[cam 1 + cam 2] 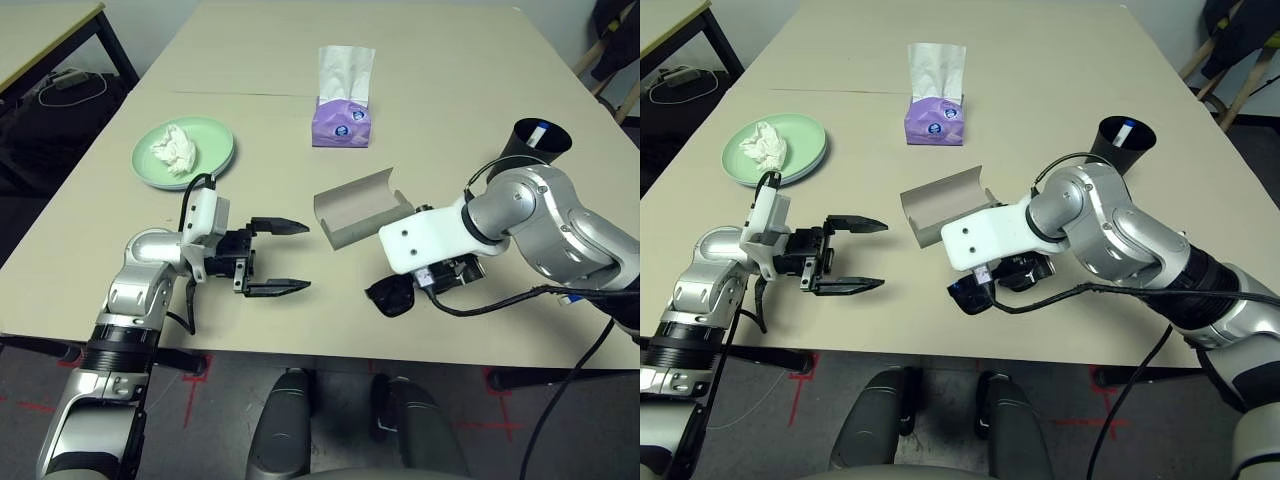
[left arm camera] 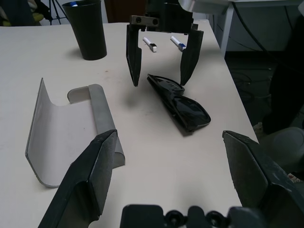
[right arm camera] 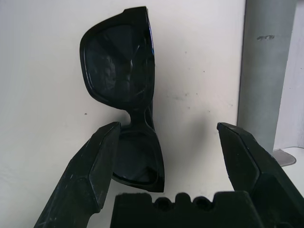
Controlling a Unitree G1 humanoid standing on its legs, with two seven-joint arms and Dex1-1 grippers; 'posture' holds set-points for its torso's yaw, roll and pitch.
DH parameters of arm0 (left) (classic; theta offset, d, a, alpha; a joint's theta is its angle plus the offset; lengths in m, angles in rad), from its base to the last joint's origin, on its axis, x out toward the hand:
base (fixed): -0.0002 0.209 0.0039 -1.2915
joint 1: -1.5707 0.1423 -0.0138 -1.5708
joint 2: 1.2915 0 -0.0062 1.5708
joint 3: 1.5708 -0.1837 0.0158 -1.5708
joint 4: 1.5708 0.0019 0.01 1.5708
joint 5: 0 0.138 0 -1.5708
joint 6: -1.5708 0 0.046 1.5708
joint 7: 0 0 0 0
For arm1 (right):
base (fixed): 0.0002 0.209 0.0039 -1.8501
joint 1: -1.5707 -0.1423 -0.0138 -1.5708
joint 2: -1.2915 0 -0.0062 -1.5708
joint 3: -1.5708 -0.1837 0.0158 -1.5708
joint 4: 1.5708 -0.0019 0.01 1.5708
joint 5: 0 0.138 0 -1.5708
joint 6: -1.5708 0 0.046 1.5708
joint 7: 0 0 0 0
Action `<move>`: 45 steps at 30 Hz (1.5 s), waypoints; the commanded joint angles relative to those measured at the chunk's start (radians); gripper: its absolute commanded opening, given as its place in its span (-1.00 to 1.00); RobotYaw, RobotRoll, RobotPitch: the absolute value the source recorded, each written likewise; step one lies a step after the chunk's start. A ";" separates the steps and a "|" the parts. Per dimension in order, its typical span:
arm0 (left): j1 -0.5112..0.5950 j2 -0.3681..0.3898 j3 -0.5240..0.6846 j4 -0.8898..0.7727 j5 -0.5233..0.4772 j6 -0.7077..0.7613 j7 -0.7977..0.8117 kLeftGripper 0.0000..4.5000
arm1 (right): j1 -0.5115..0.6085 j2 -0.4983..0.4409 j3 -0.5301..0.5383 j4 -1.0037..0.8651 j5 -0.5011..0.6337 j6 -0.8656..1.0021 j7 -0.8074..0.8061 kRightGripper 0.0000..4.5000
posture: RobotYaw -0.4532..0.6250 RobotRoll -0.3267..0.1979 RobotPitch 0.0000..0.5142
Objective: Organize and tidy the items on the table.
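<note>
Black sunglasses (image 1: 392, 296) lie folded on the table (image 1: 440, 60) near its front edge. My right gripper (image 2: 160, 82) hangs open just above them, fingers pointing down, one over the frame (image 3: 121, 66) and the other over bare table. Beyond them stands the grey glasses case (image 1: 355, 207), open. My left gripper (image 1: 285, 257) is open and empty, level with the table, pointing at the case. A pale green plate (image 1: 210, 160) at the left holds crumpled white tissue (image 1: 172, 148). A black cup (image 1: 540, 140) at the right has a white marker (image 1: 541, 131) in it. Two more markers (image 2: 150, 44) lie beyond the sunglasses.
A purple tissue box (image 1: 342, 118) stands mid-table behind the case. A smaller desk (image 1: 40, 30) with black legs is off the far left corner. The right arm's cable (image 1: 520, 298) trails over the front right edge.
</note>
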 commanded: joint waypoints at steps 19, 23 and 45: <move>0.003 0.007 -0.021 -0.002 0.008 0.000 -0.003 1.00 | 0.023 0.062 0.031 0.037 -0.087 0.023 0.073 1.00 | 0.16 0.25 -0.38; 0.006 0.007 -0.022 -0.008 0.005 -0.002 -0.008 1.00 | 0.031 0.074 0.032 0.036 -0.099 0.025 0.076 1.00 | 0.16 0.25 -0.38; 0.042 0.012 -0.042 -0.017 0.014 -0.052 -0.023 1.00 | 0.052 0.086 0.024 0.041 -0.122 0.020 0.086 1.00 | 0.15 0.25 -0.39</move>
